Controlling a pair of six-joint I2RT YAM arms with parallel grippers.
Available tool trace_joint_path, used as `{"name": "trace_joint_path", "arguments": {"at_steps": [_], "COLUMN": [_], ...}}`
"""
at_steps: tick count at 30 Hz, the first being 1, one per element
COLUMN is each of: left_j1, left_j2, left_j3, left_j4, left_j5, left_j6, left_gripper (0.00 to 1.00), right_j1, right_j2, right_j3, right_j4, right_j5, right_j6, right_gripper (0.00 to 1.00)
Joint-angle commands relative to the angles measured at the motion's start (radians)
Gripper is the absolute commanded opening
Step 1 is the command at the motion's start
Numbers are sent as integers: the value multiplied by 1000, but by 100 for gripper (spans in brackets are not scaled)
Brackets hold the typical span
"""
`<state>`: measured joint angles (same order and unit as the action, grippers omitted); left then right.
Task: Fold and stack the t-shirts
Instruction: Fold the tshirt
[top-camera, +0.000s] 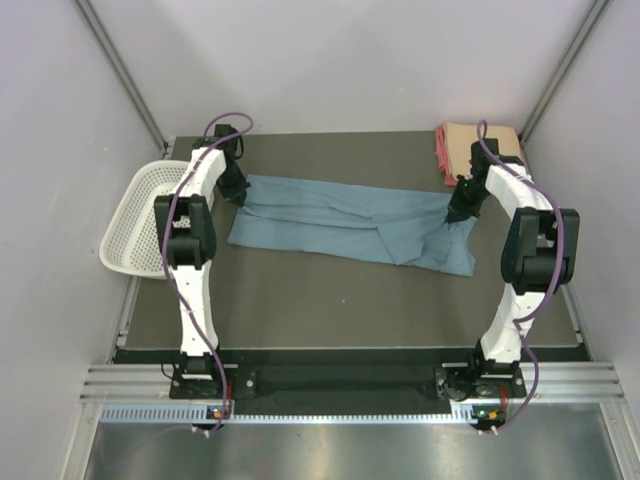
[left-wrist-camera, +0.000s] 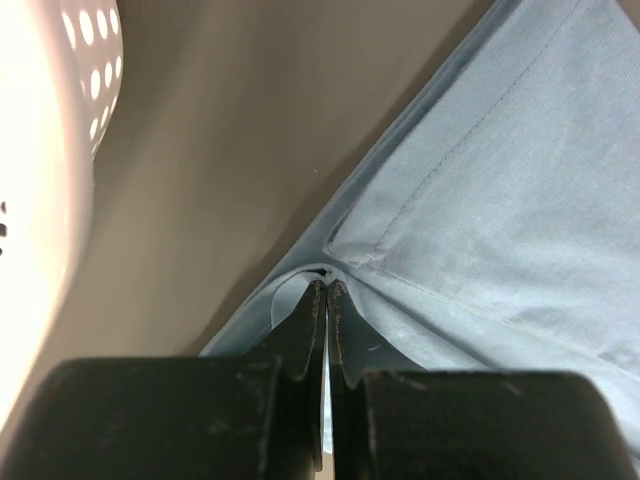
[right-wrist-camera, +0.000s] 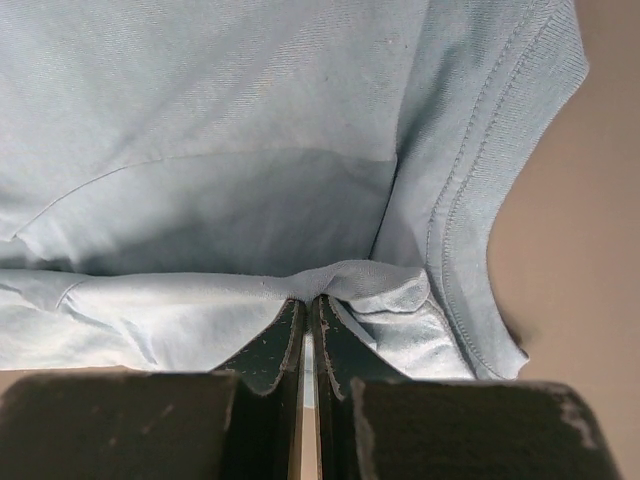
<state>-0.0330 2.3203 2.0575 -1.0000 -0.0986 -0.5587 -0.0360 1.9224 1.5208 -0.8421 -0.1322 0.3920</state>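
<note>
Blue-grey t-shirt (top-camera: 340, 222) lies stretched across mid of table (top-camera: 330, 300), left gripper (left-wrist-camera: 327, 288) pinched tight on its left edge & right gripper (right-wrist-camera: 308, 300) clamped on bunched fold at right. Soft, light, floppy cloth, prob. best held by hems/corners.

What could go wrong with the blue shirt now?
The left tool and right tool each pinch only a small bit of the shirt at its edge, so it might slip out when pulled. The shirt is bunched near its right end, so a fold may come out crooked. The right arm sits close to the folded stack and could nudge it.
</note>
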Motion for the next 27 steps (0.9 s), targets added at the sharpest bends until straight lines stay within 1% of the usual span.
{"name": "trace_joint_path", "arguments": {"at_steps": [1,3,5,6,7,8,10,11,12,14,15,17,19,20,22,23,24,25,26,27], "left_j1": [2,4,4,4,2,2,-1,-2,-7,-19,-25,-48,-80,-90,-108,-107,-107,-107,-108,-107], "left_j2": [13,11,4,-2,-9,-27,-51,-77,-93,-151,-174,-234,-274,-295,-369,-412,-429,-458,-469,-476], "left_j3": [46,53,61,61,61,61,52,46,30,4,-32,-65,-118,-141,-245,-285,-360,-393,-422,-474], "left_j4": [-12,-15,-26,-26,-29,-35,-38,-38,-43,-43,-35,-32,-31,-23,30,49,66,90,99,109], "left_j5": [-29,-44,-62,-69,-75,-81,-93,-98,-105,-119,-119,-118,-109,-87,-34,37,63,94,94,130], "left_j6": [-6,-3,-3,-3,-3,-1,3,11,14,26,32,51,63,72,83,77,74,63,62,60], "left_gripper": [0,1,7,12,22,27,40,44,47,52,52,52,53,53,55,56,56,56,56,57], "right_j1": [-25,-31,-44,-48,-54,-65,-74,-82,-84,-90,-93,-103,-111,-123,-140,-169,-185,-208,-217,-225], "right_j2": [18,30,39,43,49,61,73,78,85,75,54,17,-68,-98,-183,-233,-258,-279,-301,-336], "right_j3": [58,65,73,76,88,98,143,162,176,191,188,147,81,2,-92,-184,-232,-319,-355,-388], "right_j4": [15,11,6,8,5,-5,-24,-40,-67,-80,-90,-106,-83,-72,-43,-14,3,38,52,61], "right_j5": [17,34,58,68,77,86,98,121,126,183,190,183,154,138,34,-43,-73,-113,-121,-129], "right_j6": [-18,-16,-16,-18,-16,-25,-36,-53,-64,-94,-102,-110,-102,-87,-68,-44,-32,-18,-15,-15], "right_gripper": [0,2,4,6,8,9,20,25,38,48,53,55,61,63,65,65,66,66,66,66]}}
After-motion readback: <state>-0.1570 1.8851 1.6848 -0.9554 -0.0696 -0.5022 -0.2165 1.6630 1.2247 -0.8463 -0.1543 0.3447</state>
